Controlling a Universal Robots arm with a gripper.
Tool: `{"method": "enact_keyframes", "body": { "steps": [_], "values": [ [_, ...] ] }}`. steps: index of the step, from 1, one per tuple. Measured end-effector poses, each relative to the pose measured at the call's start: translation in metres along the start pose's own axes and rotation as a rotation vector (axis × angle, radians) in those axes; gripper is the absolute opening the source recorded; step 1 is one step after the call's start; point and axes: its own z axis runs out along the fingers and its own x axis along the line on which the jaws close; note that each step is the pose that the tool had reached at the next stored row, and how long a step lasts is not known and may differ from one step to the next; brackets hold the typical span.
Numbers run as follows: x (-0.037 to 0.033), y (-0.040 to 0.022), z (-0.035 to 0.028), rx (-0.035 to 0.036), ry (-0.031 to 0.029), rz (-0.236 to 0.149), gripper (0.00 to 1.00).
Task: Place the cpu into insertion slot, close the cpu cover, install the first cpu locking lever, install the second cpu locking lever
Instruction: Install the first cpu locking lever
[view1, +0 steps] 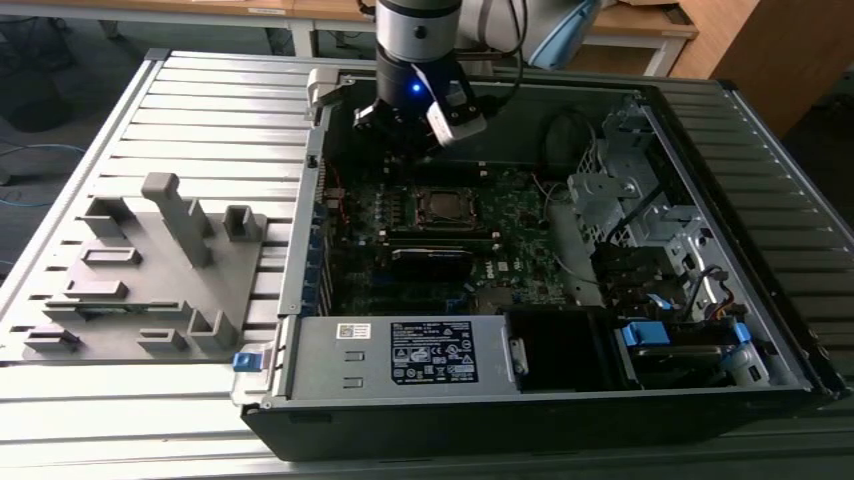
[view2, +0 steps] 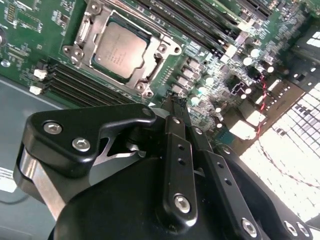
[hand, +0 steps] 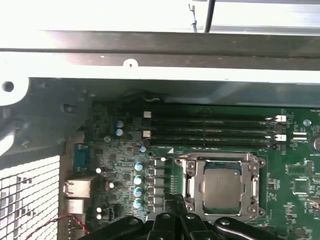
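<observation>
So the whole thing sits on a ribbed metal desk (view1: 200, 110), with an open computer case (view1: 534, 425) lying on its side. At the exterior view's left, just beside the case, there's a grey moulded fixture tray (view1: 147, 290). The arm (view1: 416, 35) comes down into the case from the far side, with a small blue light glowing on it. A power supply box (view1: 400, 355) runs along the near edge of the case. The green motherboard (view2: 30, 30) fills the floor behind it.

The pincer (view1: 407, 140) hangs over the board on the far side of the insertion slot (view1: 422, 208), clearly apart from it. In both wrist views its tips (view2: 172, 102) (hand: 172, 199) look pinched pretty much together. There's nothing between them and they aren't touching anything I can make out. They sit over the area by a row of pale blue capacitors (hand: 138, 180), near one corner of the socket.

Four long black memory slots (hand: 210, 127) run alongside the socket. The cpu cover (hand: 222, 161) (view2: 150, 57) lies flat over the slot. The cpu (hand: 220, 187) (view2: 120, 44) is seated inside, and its dull grey face shows through the window. Can't tell whether the levers are latched.
</observation>
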Motion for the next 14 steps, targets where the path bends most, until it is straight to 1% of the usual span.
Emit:
{"method": "enact_keyframes", "body": {
  "steps": [4, 5, 6, 8, 9, 13, 14],
  "values": [
    [0.0038, 0.0000, 0.0000, 0.0000, 0.0001, 0.000, 0.10],
    [0.0049, 0.0000, 0.0000, -0.0027, 0.0000, 0.000, 0.10],
    [0.0058, 0.0000, 0.0000, -0.0098, -0.0002, 0.000, 0.10],
    [0.0075, -0.0001, 0.0000, -0.0309, -0.0004, 0.000, 0.10],
    [0.0084, -0.0001, 0.0000, -0.0437, -0.0007, 0.000, 0.10],
    [0.0109, -0.0009, 0.0000, -0.0892, -0.0012, 0.000, 0.10],
    [0.0115, -0.0012, 0.0000, -0.1019, -0.0012, 0.000, 0.10]
  ]
}}
